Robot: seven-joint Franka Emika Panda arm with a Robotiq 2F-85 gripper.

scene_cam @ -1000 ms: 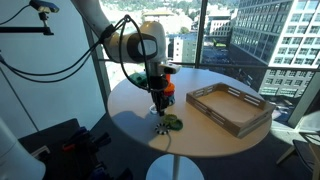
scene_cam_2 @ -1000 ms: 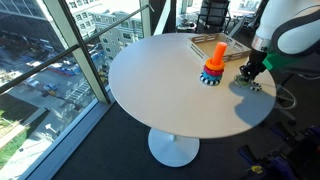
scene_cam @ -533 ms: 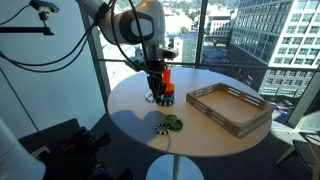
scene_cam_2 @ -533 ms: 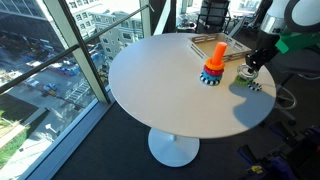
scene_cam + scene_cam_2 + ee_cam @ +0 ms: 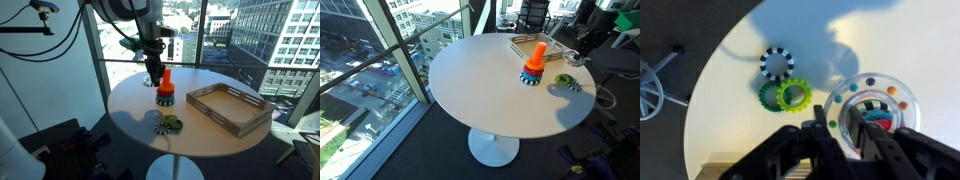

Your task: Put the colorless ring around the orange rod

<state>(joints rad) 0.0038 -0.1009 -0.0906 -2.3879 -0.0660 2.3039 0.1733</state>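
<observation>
My gripper (image 5: 840,132) is shut on the left rim of the colorless ring (image 5: 902,100), a clear ring with coloured beads inside. It holds the ring in the air above the table. Through the ring, in the wrist view, I see the stacked rings at the foot of the orange rod (image 5: 880,122). The orange rod (image 5: 166,80) stands upright on the round white table, with colourful rings round its base. In both exterior views the gripper (image 5: 153,76) (image 5: 578,58) hangs beside the rod (image 5: 537,55), about level with its top.
Two green rings (image 5: 782,95) and a black-and-white ring (image 5: 776,63) lie together on the white table (image 5: 130,105), near its edge (image 5: 170,123) (image 5: 567,83). A wooden tray (image 5: 232,108) (image 5: 532,40) stands beyond the rod. Windows surround the table.
The gripper has risen from the table beside the green rings with the colorless ring in it. It has moved up and towards the orange rod.
</observation>
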